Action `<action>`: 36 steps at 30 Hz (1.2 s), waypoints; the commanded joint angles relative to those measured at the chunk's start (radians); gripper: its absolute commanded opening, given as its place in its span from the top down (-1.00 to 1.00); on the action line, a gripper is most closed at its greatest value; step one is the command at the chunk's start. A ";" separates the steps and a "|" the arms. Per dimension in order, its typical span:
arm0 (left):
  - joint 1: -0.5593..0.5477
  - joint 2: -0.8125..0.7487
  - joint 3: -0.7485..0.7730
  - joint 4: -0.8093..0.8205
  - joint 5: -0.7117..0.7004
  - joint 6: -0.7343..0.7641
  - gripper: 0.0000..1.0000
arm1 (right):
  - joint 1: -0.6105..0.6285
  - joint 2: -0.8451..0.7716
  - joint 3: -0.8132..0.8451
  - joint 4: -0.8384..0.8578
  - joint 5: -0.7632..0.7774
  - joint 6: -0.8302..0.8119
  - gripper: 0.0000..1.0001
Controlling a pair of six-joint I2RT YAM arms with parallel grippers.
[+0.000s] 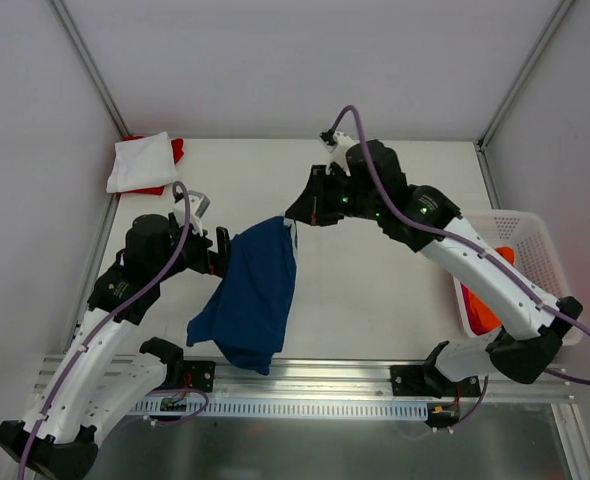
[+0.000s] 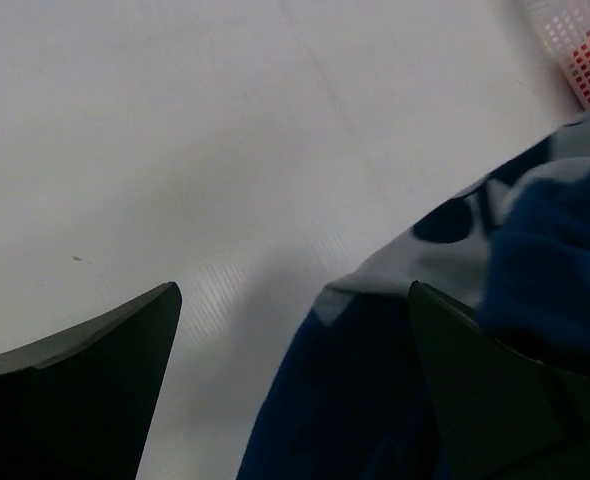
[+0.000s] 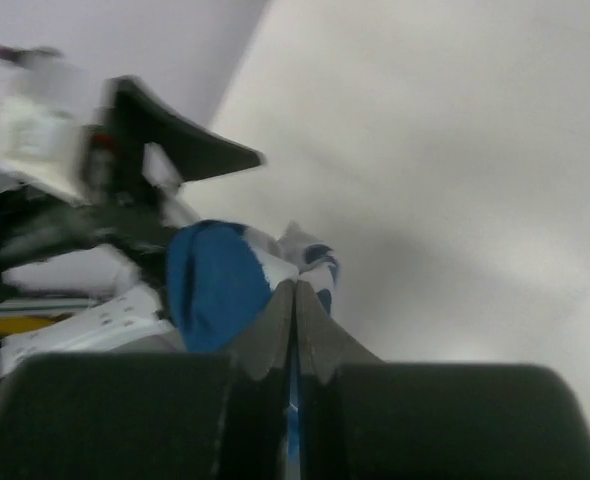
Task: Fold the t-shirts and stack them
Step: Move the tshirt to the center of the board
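The navy blue t-shirt (image 1: pixel 253 295) hangs bunched between my two grippers, its lower part drooping to the table's front edge. My right gripper (image 1: pixel 295 214) is shut on the shirt's upper right edge; blue cloth (image 3: pixel 215 280) shows between the closed fingers of this gripper (image 3: pixel 295 285). My left gripper (image 1: pixel 221 250) is at the shirt's left edge with its jaws wide apart (image 2: pixel 293 295). The navy cloth (image 2: pixel 375 400) with its pale print (image 2: pixel 455 250) lies between them and drapes over the right finger (image 2: pixel 485 390). A folded white t-shirt (image 1: pixel 140 160) lies on a red one (image 1: pixel 176 150) at the back left.
A white lattice basket (image 1: pixel 531 236) stands at the right edge with an orange shirt (image 1: pixel 483 305) inside; it also shows in the left wrist view (image 2: pixel 575 25). Grey walls enclose the table on three sides.
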 commanded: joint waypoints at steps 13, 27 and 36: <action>-0.009 -0.006 -0.003 0.008 -0.041 0.017 -0.98 | -0.377 0.113 -0.317 0.039 0.315 -0.029 0.99; -0.011 0.010 0.002 0.008 -0.015 0.020 -0.98 | -0.109 0.179 -0.278 0.088 0.220 -0.054 0.99; -0.011 0.005 0.002 0.007 -0.005 0.018 -0.98 | 0.048 -0.074 -0.513 -0.073 0.565 0.097 -0.76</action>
